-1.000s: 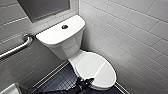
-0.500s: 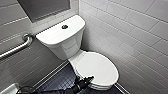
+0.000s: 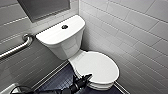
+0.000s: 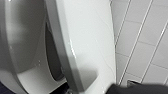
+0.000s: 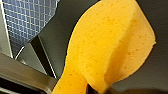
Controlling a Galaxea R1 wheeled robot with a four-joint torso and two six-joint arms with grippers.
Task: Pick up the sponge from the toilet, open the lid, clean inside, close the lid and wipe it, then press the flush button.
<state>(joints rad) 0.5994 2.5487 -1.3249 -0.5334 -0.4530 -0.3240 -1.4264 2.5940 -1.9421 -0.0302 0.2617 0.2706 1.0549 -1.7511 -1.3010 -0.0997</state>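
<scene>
Glossy white ceramic toilet (image 3: 62, 42), smooth plastic lid (image 3: 100, 66), porous orange sponge (image 5: 110, 45), shiny metal rail (image 3: 15, 50)

Soft, blurry views; even light, glare on the lid (image 4: 87, 37), tilted wide-angle lines.

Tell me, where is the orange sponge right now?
The sponge is held up in the air by the right gripper. It shows close up in the right wrist view, with the gridded tile floor behind it.

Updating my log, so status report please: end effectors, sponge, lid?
Right end effector shut on sponge. Left end effector at front edge of lid. Lid low over toilet.
</scene>
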